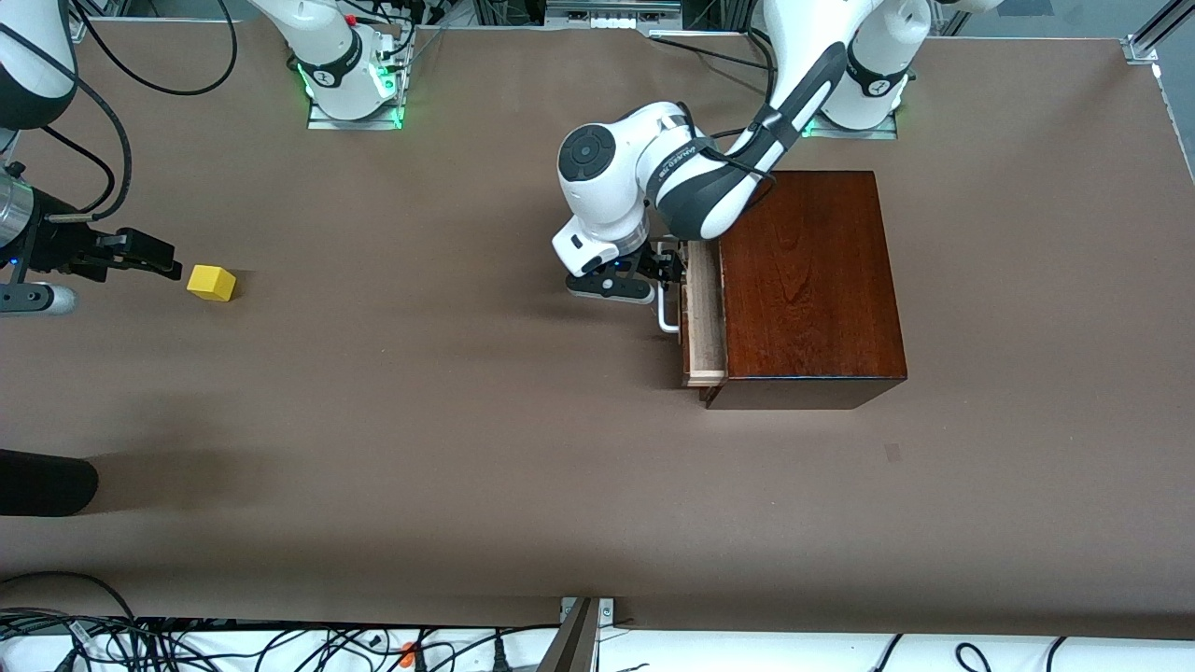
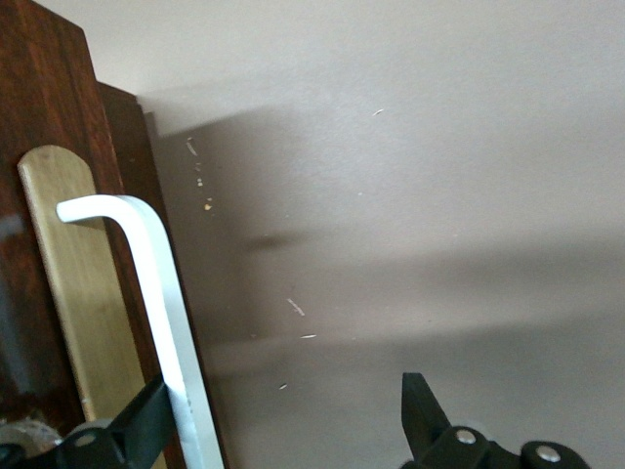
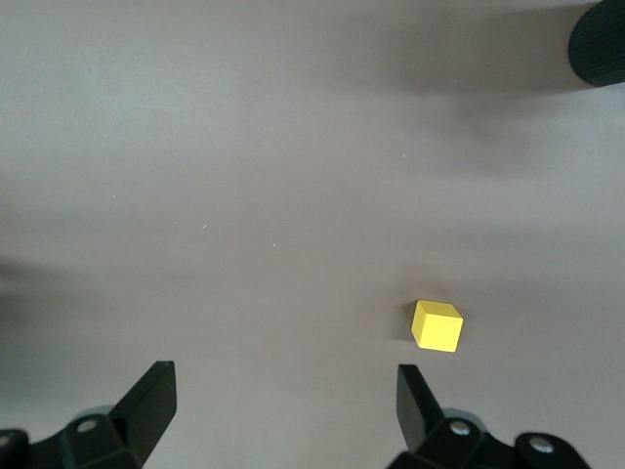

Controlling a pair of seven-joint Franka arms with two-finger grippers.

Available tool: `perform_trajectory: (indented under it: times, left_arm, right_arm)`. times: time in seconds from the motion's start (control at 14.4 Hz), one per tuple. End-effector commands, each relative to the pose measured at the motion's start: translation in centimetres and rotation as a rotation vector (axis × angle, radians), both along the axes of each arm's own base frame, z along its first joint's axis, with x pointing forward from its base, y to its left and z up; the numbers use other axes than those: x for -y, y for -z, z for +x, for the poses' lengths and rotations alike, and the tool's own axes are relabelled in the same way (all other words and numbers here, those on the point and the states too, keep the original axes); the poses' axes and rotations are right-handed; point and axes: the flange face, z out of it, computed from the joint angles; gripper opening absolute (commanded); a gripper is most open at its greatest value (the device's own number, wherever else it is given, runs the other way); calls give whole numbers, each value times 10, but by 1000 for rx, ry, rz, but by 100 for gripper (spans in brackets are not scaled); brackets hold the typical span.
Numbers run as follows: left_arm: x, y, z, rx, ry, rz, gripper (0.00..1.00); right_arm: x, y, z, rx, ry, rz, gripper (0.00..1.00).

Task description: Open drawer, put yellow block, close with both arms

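Left gripper (image 1: 665,271): at the drawer front, its fingers spread wide on either side of the white handle (image 1: 667,313). In the left wrist view one finger (image 2: 146,422) lies against the handle bar (image 2: 166,322) while the other (image 2: 420,410) stands well clear of it, so nothing is pinched. Right gripper (image 1: 175,267): fingers spread wide and holding nothing, over the table at the right arm's end, high up and well clear of the yellow block. In the right wrist view the two fingertips (image 3: 151,401) stand far apart with bare table between them.

Table (image 1: 467,448): brown surface carrying every item listed here.

Arms: the left arm (image 1: 691,177) reaches from its base down to the drawer front; the right arm (image 1: 37,238) enters at the edge of the front view.

Box (image 1: 808,280): glossy dark mahogany, standing on the table toward the left arm's end, close to the left arm's base.

Drawer (image 1: 705,317): pulled out a short way from the box, so that a narrow strip of its pale wood tray shows; its front faces the right arm's end of the table. The left wrist view shows a brass-coloured plate (image 2: 73,293) on the dark front under the handle.

Yellow block (image 1: 211,282): resting on the table toward the right arm's end, well apart from the drawer, touched by neither gripper. In the right wrist view it (image 3: 436,324) lies apart from the fingertips.
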Motion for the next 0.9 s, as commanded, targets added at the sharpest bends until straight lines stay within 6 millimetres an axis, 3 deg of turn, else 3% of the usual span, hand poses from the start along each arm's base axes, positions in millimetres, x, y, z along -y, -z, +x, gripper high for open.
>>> perform_trajectory:
  times: [0.0,0.28,0.69,0.83]
  left_arm:
    - [27,-1,-2,20,2,-46,100]
    - [31,-4,4,26,-3,-60,100]
    - [34,-8,6,23,-13,-77,100]
    - [34,-13,8,29,-13,-84,100]
  right_arm:
    - [2,-1,-4,-6,-9,-7,100]
    - [13,4,-4,-7,-3,-9,100]
    - [125,24,-45,48,-80,-1,100]
    - [133,44,-66,52,-70,15,100]
